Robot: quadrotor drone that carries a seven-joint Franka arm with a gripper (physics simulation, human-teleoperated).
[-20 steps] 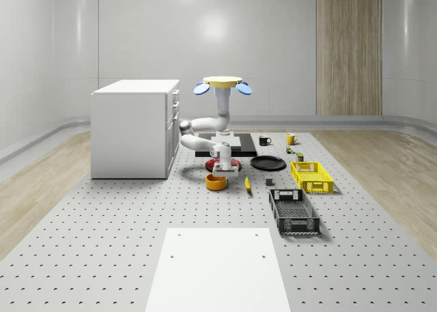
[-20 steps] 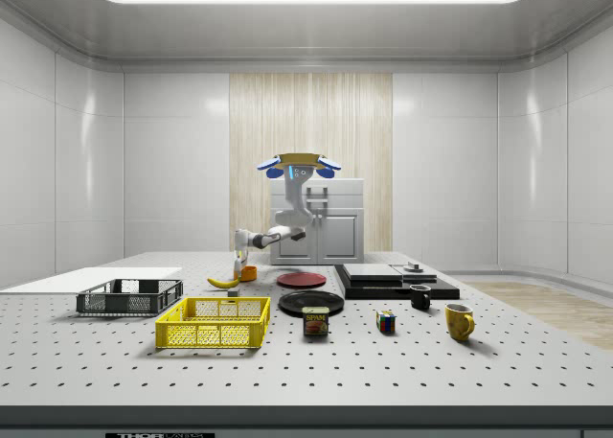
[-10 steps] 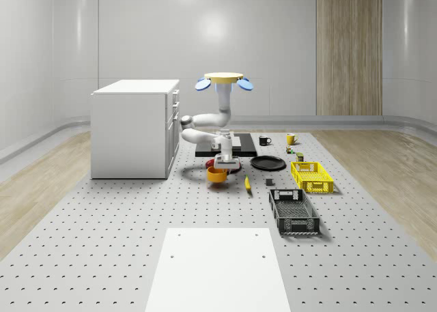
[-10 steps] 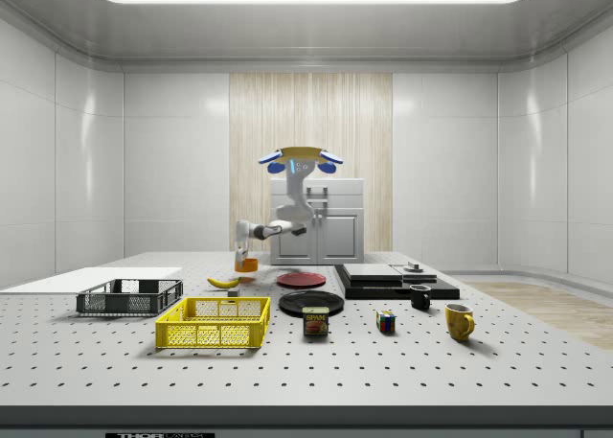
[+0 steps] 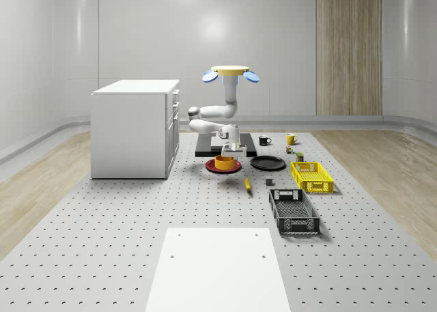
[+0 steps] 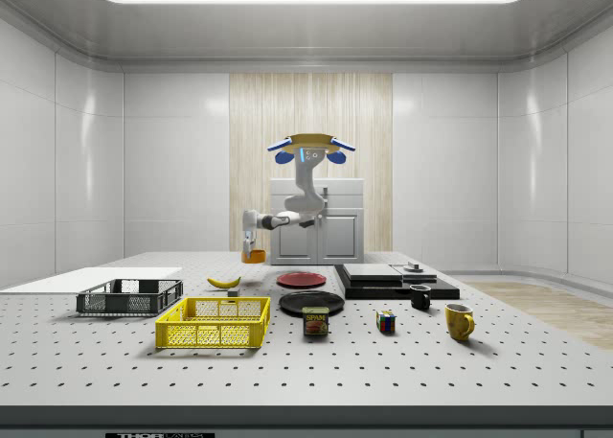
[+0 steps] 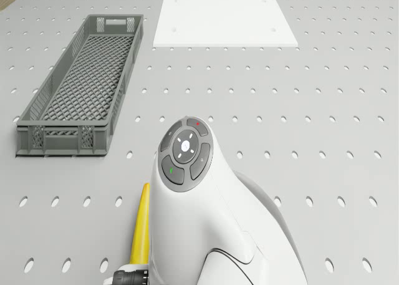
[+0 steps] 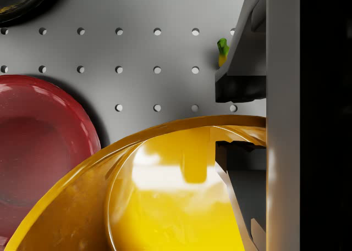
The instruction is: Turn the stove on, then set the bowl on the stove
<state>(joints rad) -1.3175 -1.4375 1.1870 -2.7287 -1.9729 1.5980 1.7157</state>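
From the whole-scene view I have the drone hovering above the table, roughly over the near edge of the stove, with the arm folded down and the gripper clamped on the rim of the orange bowl, which hangs in the air just below it; behind the bowl lies the red plate, and the stove sits just behind the gripper, so I judge I am in the carry step, bowl lifted and heading for the stove, though I cannot tell from here whether the stove has been switched on. In the side view the gripper holds the bowl well clear of the table, with the banana below it and the stove still well off toward that view's right, so next I need to bring the bowl across over the stove top and lower it level before letting go. The drone view gives me the arm's wrist over the banana, the grey crate beyond. In the wrist view one fingertip sits inside the bowl, pinching its wall, the red plate beside it. Against a second ago, the bowl was down by the table near the banana; now it is raised and nearer the stove, and the drone has shifted that way too
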